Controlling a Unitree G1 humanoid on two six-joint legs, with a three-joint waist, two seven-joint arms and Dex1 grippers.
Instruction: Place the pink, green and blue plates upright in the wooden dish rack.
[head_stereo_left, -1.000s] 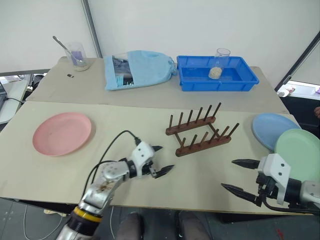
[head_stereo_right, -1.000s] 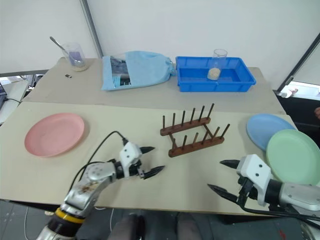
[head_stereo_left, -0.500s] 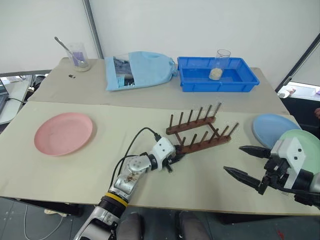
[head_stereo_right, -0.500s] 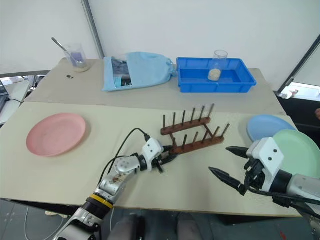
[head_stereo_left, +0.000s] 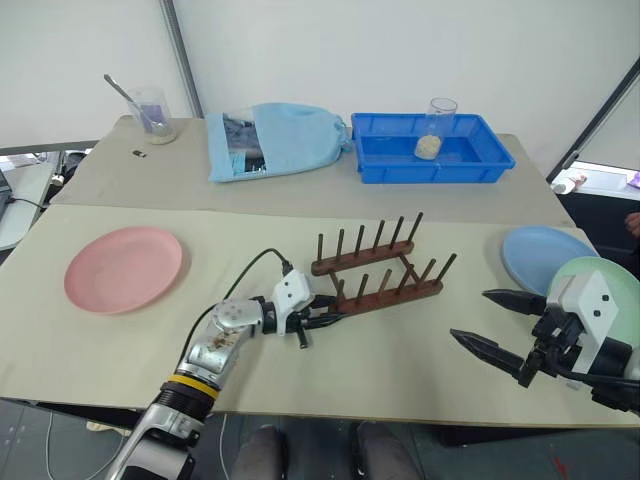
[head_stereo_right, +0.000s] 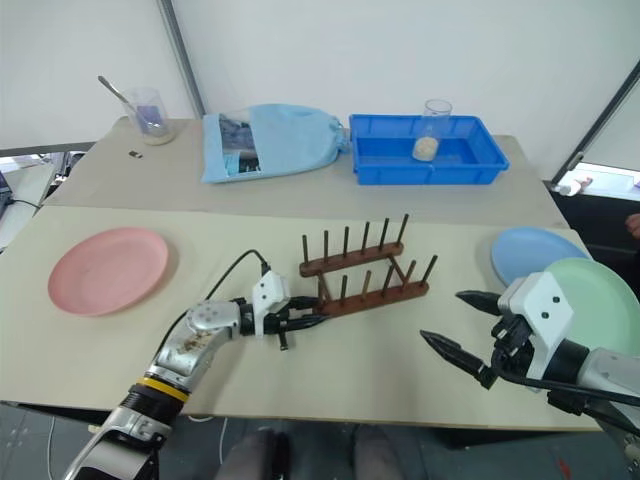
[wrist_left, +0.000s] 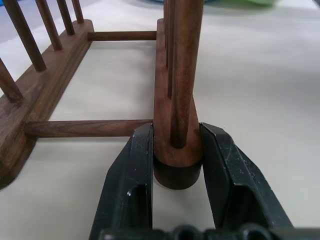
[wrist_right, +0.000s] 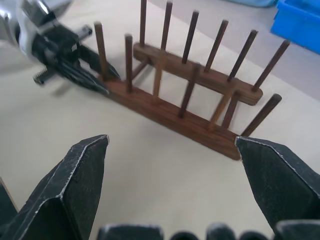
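Dark-brown wooden dish rack (head_stereo_left: 378, 268) sits mid-table, our left gripper (wrist_left: 172, 150) clenched on its near bar's end; our right gripper (head_stereo_left: 500, 320) hangs spread, empty. Dragging it carelessly could tip it.

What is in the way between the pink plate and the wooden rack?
Only the robot's own left gripper, shut on the near bar's end of the wooden dish rack, and its arm lie on that side. The tabletop between the pink plate and the rack is otherwise bare.
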